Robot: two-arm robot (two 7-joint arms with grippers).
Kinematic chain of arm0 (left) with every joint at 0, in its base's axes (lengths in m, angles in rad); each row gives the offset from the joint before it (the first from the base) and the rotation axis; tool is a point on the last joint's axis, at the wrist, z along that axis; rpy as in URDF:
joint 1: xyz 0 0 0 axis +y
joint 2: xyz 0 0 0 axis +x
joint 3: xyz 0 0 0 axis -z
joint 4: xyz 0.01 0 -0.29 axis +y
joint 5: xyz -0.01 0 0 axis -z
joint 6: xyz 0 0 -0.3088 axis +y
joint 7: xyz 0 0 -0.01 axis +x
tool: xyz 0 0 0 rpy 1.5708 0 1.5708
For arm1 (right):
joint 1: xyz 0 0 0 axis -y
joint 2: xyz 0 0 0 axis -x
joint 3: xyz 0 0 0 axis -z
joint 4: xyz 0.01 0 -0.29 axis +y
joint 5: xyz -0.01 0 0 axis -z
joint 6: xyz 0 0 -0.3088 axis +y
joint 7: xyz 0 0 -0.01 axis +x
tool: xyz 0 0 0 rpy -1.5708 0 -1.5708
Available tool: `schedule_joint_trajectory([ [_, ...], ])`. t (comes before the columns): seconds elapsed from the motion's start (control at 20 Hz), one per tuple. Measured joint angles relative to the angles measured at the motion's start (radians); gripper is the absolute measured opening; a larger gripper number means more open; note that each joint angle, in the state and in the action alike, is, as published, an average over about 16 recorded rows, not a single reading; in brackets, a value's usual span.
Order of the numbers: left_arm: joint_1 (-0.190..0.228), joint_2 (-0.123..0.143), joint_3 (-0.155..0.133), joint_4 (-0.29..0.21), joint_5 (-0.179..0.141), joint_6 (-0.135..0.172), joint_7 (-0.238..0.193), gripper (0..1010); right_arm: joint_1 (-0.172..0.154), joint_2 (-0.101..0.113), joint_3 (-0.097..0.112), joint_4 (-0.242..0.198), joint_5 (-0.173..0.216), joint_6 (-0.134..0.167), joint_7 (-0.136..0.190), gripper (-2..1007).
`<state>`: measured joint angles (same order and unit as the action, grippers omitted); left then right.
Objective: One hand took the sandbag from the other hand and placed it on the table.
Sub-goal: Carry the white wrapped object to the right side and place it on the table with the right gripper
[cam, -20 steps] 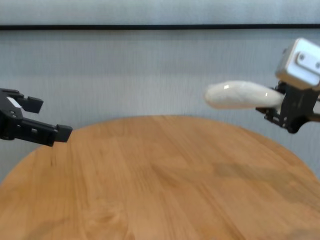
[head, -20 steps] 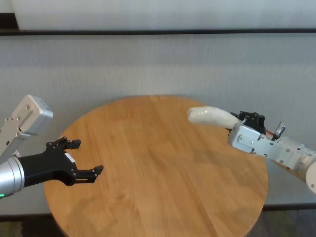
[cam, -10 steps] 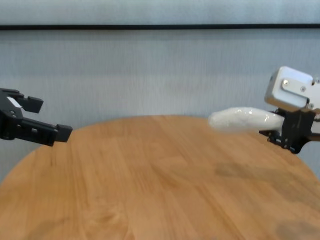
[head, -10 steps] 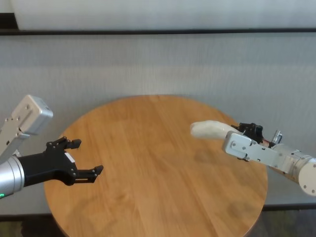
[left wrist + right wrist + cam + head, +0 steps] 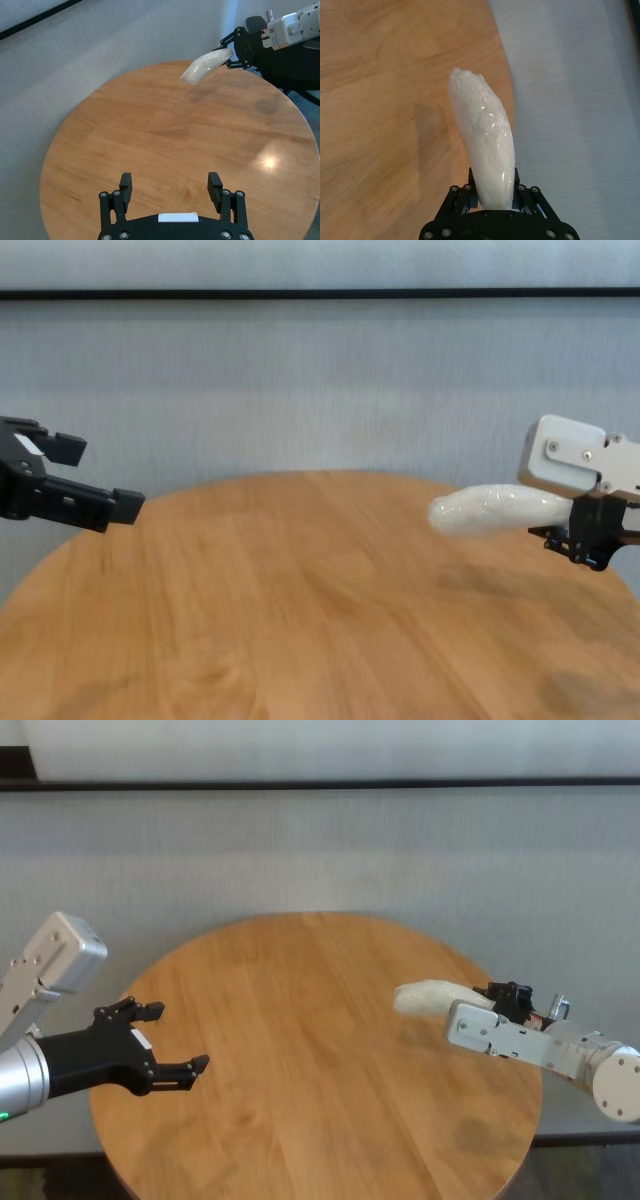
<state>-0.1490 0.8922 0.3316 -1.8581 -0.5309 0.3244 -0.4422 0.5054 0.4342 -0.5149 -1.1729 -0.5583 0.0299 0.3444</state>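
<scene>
Sandbag: white, sausage-shaped, wrapped in clear crinkly plastic. Held at one end by the right gripper, whose jaws are clamped on it. The free rounded end points toward the table's middle. The bag hangs over the right side of the table, apparently just clear of the wood, though the chest view leaves the gap hard to judge; its shadow lies on the planks beneath.

Left gripper: black, with a small white sticker on its body, jaws spread wide and holding nothing. It hovers at the table's left edge, well apart from the sandbag.

Step in hand, by judgement: the handover looks complete, and placing is under way. The bag is low but not yet resting on the top.

Next move, by judgement: lower the bag until its length lies on the wood, then open the jaws and draw back along the bag's axis. The soft, slippery wrap may drag with the fingers.

Containers: none in view. The tabletop carries nothing else.
</scene>
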Motion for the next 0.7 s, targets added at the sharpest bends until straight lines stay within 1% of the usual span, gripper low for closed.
schedule_joint_trajectory([
  [0.15, 0.000, 0.000, 0.000, 0.000, 0.000, 0.000, 0.000, 1000, 0.005, -0.003, -0.005, 0.014, -0.009, 0.004, 0.001, 332],
  [0.35, 0.000, 0.000, 0.000, 0.000, 0.000, 0.000, 0.000, 1000, 0.011, -0.007, -0.010, 0.031, -0.011, 0.005, 0.013, 332],
  [0.7, 0.000, 0.000, 0.000, 0.000, 0.000, 0.000, 0.000, 1000, 0.018, -0.010, -0.012, 0.046, 0.012, 0.009, 0.051, 332],
])
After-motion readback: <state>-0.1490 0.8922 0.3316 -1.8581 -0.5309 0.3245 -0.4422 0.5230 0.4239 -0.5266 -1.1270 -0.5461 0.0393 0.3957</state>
